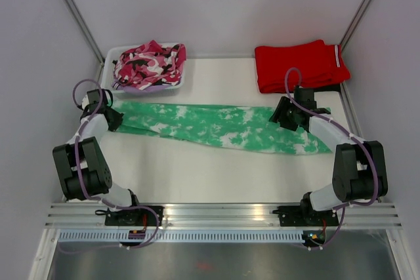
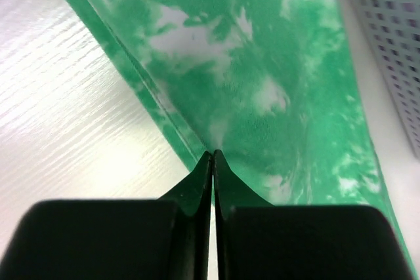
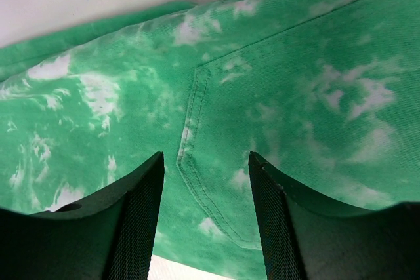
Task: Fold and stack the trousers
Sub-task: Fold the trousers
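Observation:
The mint green tie-dye trousers [image 1: 216, 126] lie flat and stretched in a long strip across the middle of the table, leg ends at the left, waist at the right. My left gripper [image 1: 113, 117] is at the leg end. In the left wrist view it [image 2: 212, 155] is shut, and the fabric [image 2: 262, 63] draws to a point at its tips. My right gripper [image 1: 282, 117] is at the waist end. In the right wrist view it [image 3: 205, 162] is open, just above the fabric [image 3: 295, 83], with a stitched back pocket corner between its fingers [image 3: 134, 214].
A white perforated basket [image 1: 113, 54] at the back left holds the pink, black and white camouflage garment [image 1: 149, 63]; its wall shows in the left wrist view [image 2: 394, 31]. Folded red trousers with a white stripe [image 1: 298, 63] lie at the back right. Walls enclose the table.

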{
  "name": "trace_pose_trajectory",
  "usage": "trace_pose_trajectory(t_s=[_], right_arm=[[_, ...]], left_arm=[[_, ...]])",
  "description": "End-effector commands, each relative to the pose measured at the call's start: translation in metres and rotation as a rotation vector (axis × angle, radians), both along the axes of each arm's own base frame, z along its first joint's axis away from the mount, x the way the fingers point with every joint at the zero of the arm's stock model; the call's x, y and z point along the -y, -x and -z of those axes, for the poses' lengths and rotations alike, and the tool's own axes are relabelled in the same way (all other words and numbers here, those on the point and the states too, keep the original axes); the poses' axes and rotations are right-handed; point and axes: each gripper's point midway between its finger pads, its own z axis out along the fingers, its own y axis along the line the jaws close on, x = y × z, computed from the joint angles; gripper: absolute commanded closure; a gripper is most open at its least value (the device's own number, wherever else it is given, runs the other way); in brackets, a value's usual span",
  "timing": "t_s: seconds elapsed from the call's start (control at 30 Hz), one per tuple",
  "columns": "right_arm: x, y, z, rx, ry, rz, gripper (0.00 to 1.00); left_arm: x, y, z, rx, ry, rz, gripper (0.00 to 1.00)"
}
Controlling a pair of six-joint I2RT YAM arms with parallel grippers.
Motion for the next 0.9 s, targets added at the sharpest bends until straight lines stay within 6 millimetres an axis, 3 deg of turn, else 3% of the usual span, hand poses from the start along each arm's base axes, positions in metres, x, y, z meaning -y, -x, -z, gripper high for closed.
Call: trace_pose_trajectory(t_s=[0.0,0.13,0.37,0.4,0.47,0.53,0.63,0.77,0.8,0.87], right_arm=[[-0.005,-0.01,-0.01,0.043,0.0,-0.012,0.39],[-0.009,-0.009,-0.008,0.035,-0.016,-0.019,0.39],[-0.009,-0.009,-0.009,0.031,-0.003,-0.037,0.38],[-0.009,-0.008,-0.006,0.016,-0.004,-0.039,0.38],[-0.013,-0.007,-0.003,0.002,-0.019,-0.063,0.32],[-0.02,-0.008,-0.002,-0.005,-0.033,-0.086,0.28],[-0.028,-0.015,-0.008,0.008,-0.021,-0.129,0.23],[-0.037,-0.022,-0.019,0.044,-0.011,-0.162,0.23],[-0.038,-0.024,-0.021,0.05,-0.011,-0.161,0.22],[-0.042,-0.026,-0.021,0.053,-0.017,-0.166,0.22]], left_arm=[[-0.008,0.017,-0.032,0.004,-0.087,0.018,0.98],[-0.007,0.04,-0.016,-0.025,-0.081,-0.027,0.98],[-0.002,0.056,0.007,-0.073,-0.044,-0.058,0.94],[-0.004,0.056,0.006,-0.074,-0.041,-0.065,0.88],[-0.009,0.047,-0.004,-0.056,-0.037,-0.058,0.57],[-0.014,0.035,-0.022,-0.03,-0.053,-0.045,0.18],[-0.028,0.024,-0.045,-0.004,-0.078,-0.056,0.08],[-0.058,0.013,-0.054,0.017,-0.06,-0.072,0.08],[-0.065,0.011,-0.047,-0.019,-0.08,-0.031,0.08],[-0.079,-0.006,-0.055,-0.021,-0.134,0.03,0.09]])
